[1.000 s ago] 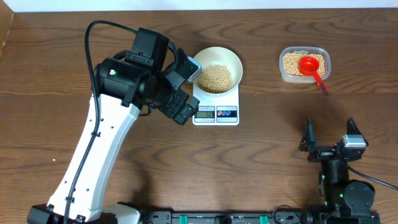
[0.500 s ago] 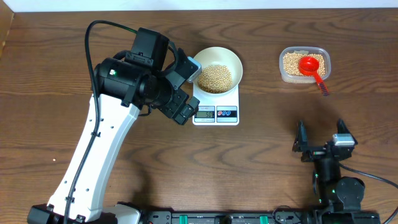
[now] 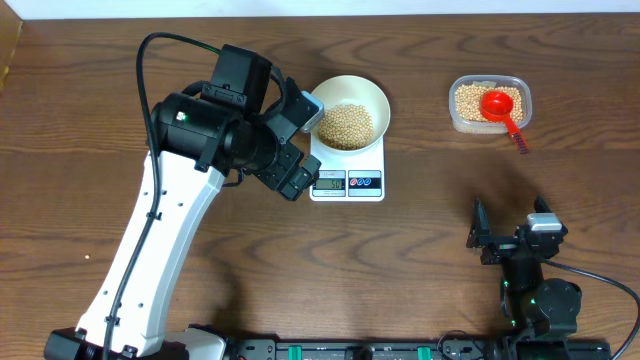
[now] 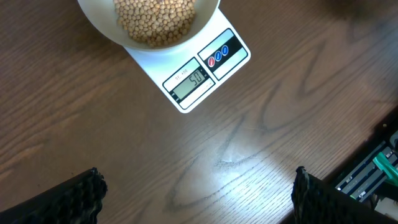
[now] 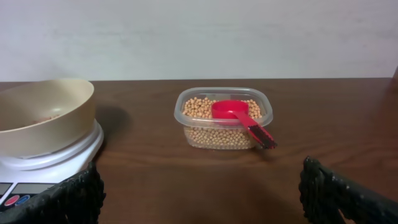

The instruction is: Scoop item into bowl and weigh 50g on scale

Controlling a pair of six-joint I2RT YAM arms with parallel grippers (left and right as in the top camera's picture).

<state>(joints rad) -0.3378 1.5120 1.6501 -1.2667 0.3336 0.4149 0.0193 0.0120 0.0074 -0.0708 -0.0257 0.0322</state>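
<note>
Overhead: white bowl (image 3: 350,87) of beans (image 3: 345,125) sits on the scale (image 3: 347,183); clear tub (image 3: 455,120) holds more beans and a red scoop (image 3: 503,112). Both the left tool (image 4: 196,196) and right tool (image 5: 199,193) gape, empty.

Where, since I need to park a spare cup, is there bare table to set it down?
Bare wood lies between the scale and the bean tub, in front of the scale toward the right arm, and left of the left arm. Crowded: the scale's left edge, where that arm hangs beside the bowl.
</note>
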